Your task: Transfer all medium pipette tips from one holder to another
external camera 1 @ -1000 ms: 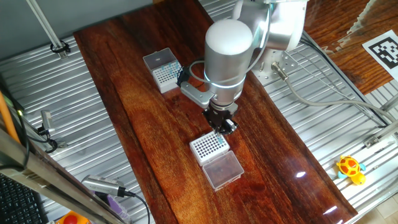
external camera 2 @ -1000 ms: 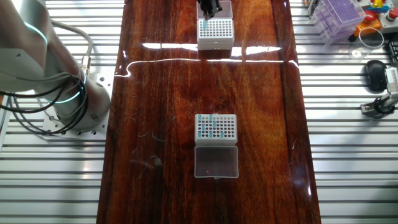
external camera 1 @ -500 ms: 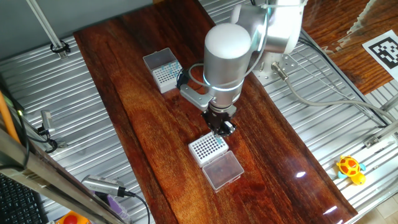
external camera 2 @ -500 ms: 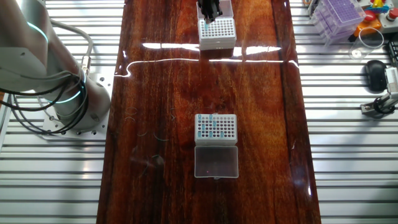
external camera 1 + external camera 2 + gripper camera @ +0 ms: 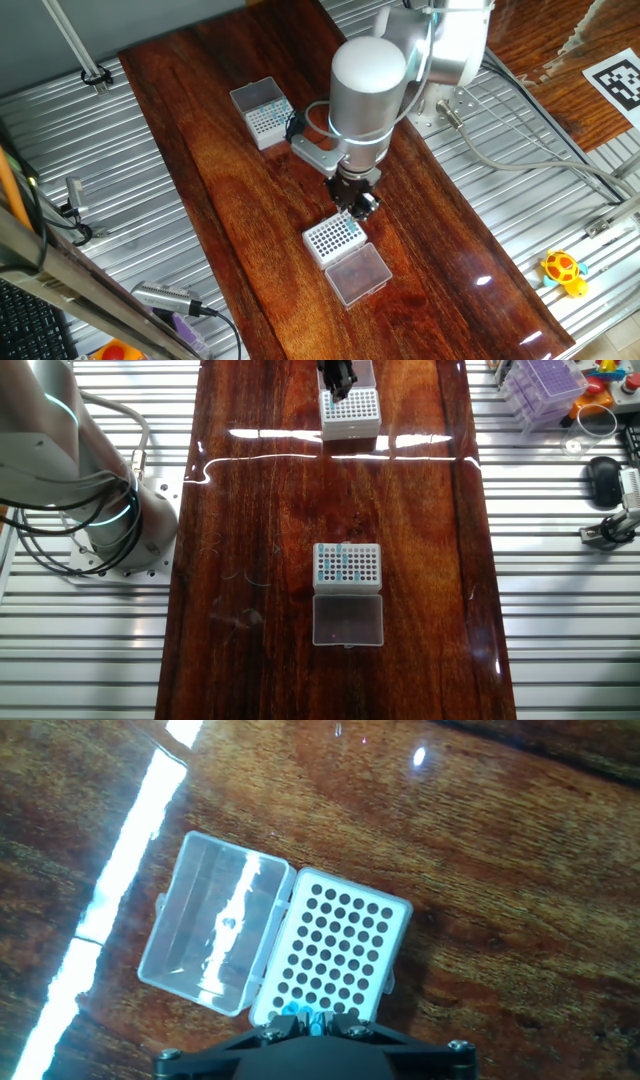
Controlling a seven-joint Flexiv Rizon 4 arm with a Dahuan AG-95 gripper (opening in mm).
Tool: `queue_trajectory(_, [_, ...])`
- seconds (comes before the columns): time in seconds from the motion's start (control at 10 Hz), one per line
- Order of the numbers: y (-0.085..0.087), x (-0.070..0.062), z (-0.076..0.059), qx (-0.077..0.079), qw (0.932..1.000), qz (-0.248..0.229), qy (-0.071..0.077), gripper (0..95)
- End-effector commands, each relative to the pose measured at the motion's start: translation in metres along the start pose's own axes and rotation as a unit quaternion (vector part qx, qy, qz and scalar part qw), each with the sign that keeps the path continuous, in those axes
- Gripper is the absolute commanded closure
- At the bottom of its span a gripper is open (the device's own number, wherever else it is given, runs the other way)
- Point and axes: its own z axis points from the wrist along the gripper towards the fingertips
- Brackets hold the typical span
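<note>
- We see the gripper (image 5: 353,200) hanging over the edge of the rack with bold dark holes (image 5: 334,238), which sits on the wooden table (image 5: 230,190) with its clear lid (image 5: 358,273) lying open right beside it.
- In the hand view, that rack (image 5: 334,956) fills the middle, its lid (image 5: 215,936) hinged open against its left side, and nearly all of its holes look empty.
- At the bottom edge of the hand view, a teal-blue tip (image 5: 313,1017) shows between the fingers, right at the rack's near row; the jaws look drawn in close around it, though we cannot tell whether it is already seated in a hole.
- In the other fixed view, the gripper (image 5: 338,375) covers the far left corner of this rack (image 5: 351,412), which lies close to the picture's top edge.
- The second rack (image 5: 347,565), the one with the fine grey dots, stands toward the middle of the table, well apart from the first, with several teal tips (image 5: 344,563) in its top.
- Its frosted lid (image 5: 348,620) lies open, touching the rack's near side.
- In the first fixed view, this rack (image 5: 264,113) sits near the table's upper left edge, behind the arm (image 5: 368,85).
</note>
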Motion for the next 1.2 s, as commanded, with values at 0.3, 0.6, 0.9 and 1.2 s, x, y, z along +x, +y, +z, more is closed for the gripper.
queue_trajectory(0.3, [-0.076,0.046,-0.013,0.002,0.9977,-0.068,0.009,57.0])
queue_trajectory(0.6, [-0.105,0.070,-0.021,0.009,0.9967,-0.076,0.025,57.0])
queue_trajectory(0.9, [-0.105,0.070,-0.021,0.015,0.9991,-0.026,0.028,57.0])
queue_trajectory(1.2, [-0.111,0.073,-0.020,0.025,0.9990,-0.003,0.037,57.0])
